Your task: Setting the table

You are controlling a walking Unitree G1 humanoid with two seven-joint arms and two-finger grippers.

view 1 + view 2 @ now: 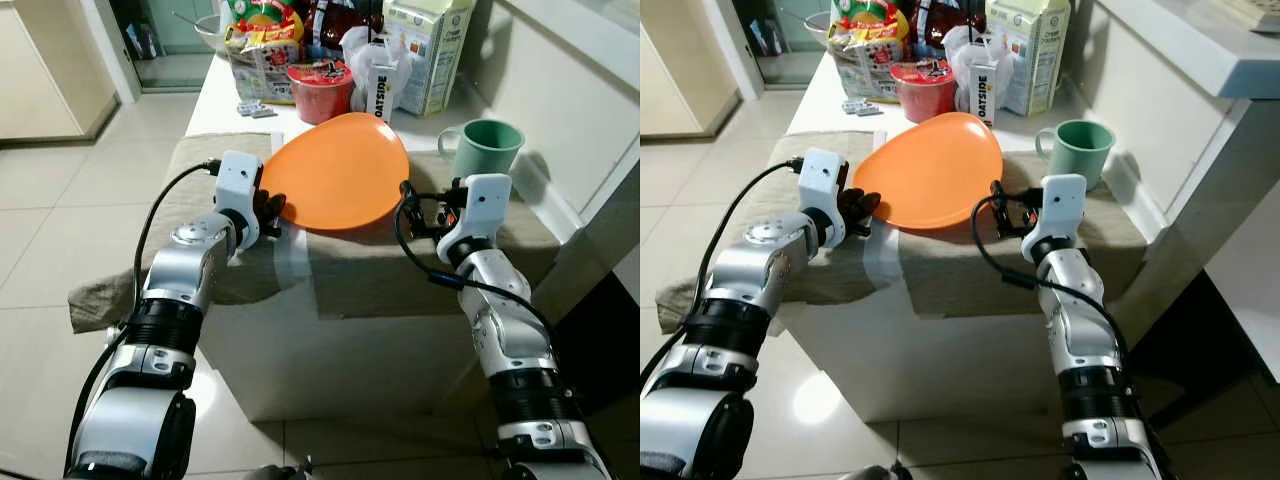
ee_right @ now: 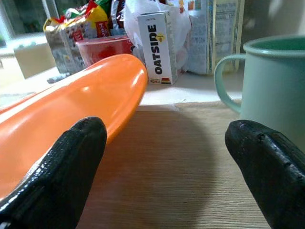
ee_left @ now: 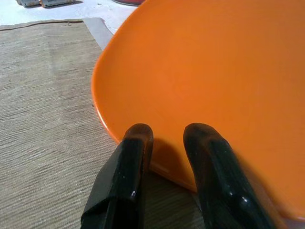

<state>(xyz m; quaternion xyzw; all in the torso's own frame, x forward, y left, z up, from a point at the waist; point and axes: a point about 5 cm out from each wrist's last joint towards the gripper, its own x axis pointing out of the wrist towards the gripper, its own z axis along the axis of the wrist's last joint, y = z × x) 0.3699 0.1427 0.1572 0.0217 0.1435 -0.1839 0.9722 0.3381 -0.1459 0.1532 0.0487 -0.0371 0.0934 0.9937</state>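
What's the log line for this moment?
task: setting table | left gripper: at orange plate rim, fingers apart | right gripper: open, beside plate | green mug: on mat, untouched

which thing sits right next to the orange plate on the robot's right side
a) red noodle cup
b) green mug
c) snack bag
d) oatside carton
b: the green mug stands on the placemat just beyond the orange plate, near the right pincer.

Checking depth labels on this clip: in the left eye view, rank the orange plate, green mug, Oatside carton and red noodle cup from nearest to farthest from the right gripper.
From the right gripper:
1. Orange plate, right beside its fingers, on the robot's left.
2. Green mug, just ahead, on the right.
3. Oatside carton, farther back on the table.
4. Red noodle cup, beyond and left of the carton.
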